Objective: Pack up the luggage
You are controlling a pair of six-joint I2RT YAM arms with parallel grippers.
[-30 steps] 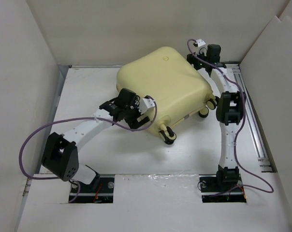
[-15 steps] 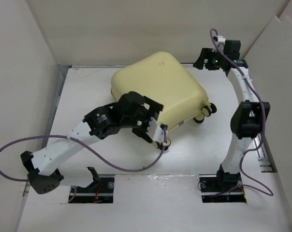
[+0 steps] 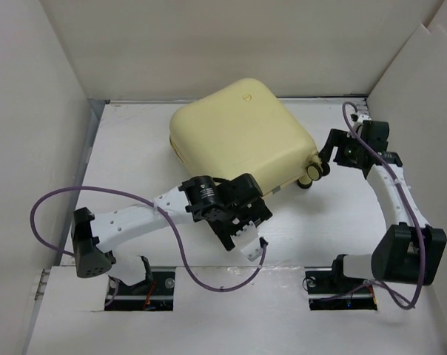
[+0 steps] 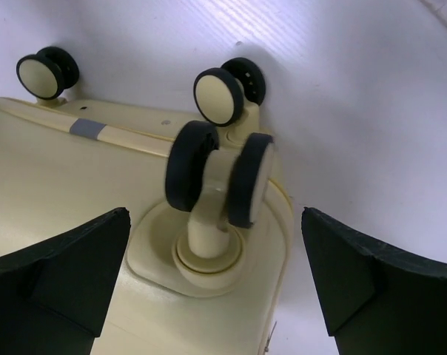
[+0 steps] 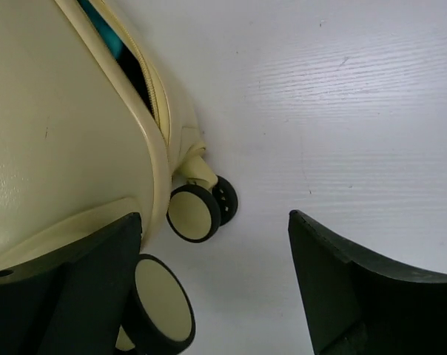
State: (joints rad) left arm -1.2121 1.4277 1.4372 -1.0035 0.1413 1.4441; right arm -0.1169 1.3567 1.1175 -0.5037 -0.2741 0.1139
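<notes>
The luggage (image 3: 242, 137) lay flat toward the middle of the table's (image 3: 135, 148) far edge. The left gripper (image 4: 216, 218) gaped wide and empty around a wheel (image 4: 212, 174). The right gripper (image 5: 216, 216) was also spread open, holding nothing, beside the right-hand wheels.

Soft, even light is coming down from overhead, turning the white table (image 3: 135, 148) bright and leaving only a thin shadow under the luggage (image 3: 238, 137). A mild sheen is lying on its shell. Close up, the dark fingers (image 4: 53, 281) are looking soft at the bottom corners, while the wheels (image 4: 220, 96) are showing crisp.
</notes>
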